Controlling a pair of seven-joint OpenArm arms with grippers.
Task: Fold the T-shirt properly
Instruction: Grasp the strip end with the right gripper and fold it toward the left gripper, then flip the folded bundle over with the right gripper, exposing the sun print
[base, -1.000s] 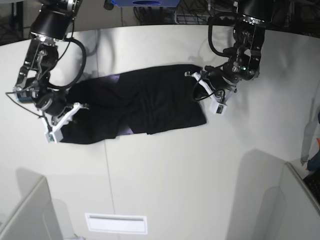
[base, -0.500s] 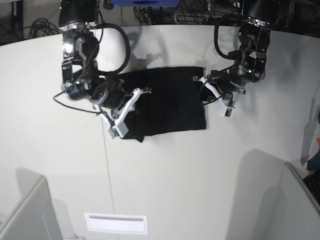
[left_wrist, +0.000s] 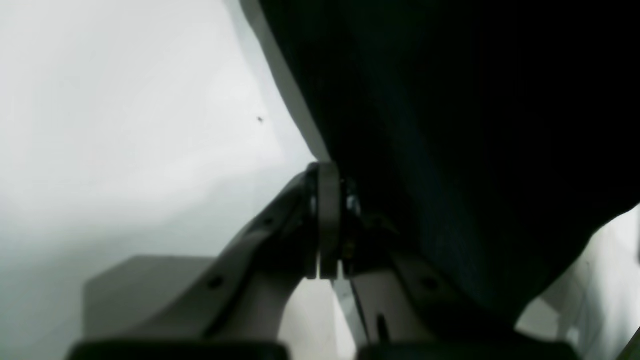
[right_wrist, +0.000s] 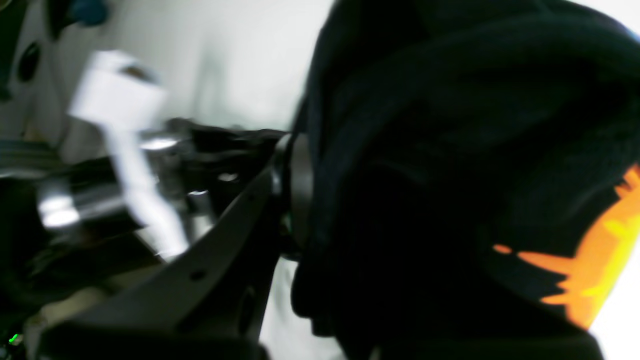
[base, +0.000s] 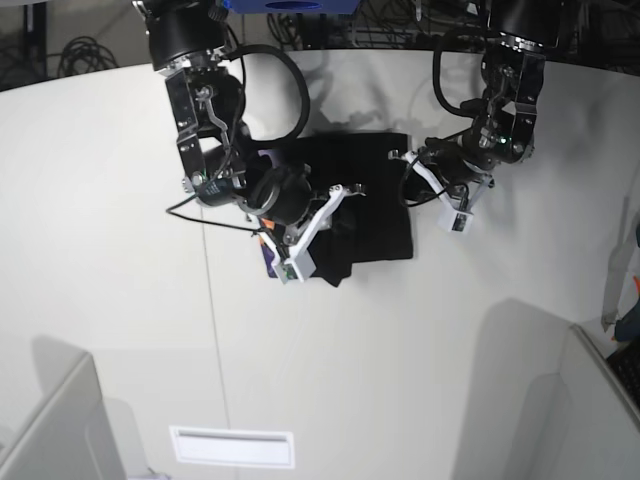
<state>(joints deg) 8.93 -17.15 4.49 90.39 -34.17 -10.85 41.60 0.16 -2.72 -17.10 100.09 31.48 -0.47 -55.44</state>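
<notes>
Base view shows the black T-shirt bunched on the white table. Right gripper pinches a fold of it, jaws almost closed. Left gripper is closed tight on its other edge.

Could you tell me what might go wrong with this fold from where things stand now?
The right gripper is carrying a bunched end of the T-shirt across the rest; in the right wrist view the cloth is rumpled with the orange print showing, so the fold may land creased or uneven. The left gripper is shut on the opposite edge; if that thin pinch slips, the shirt could drag across the table.
</notes>
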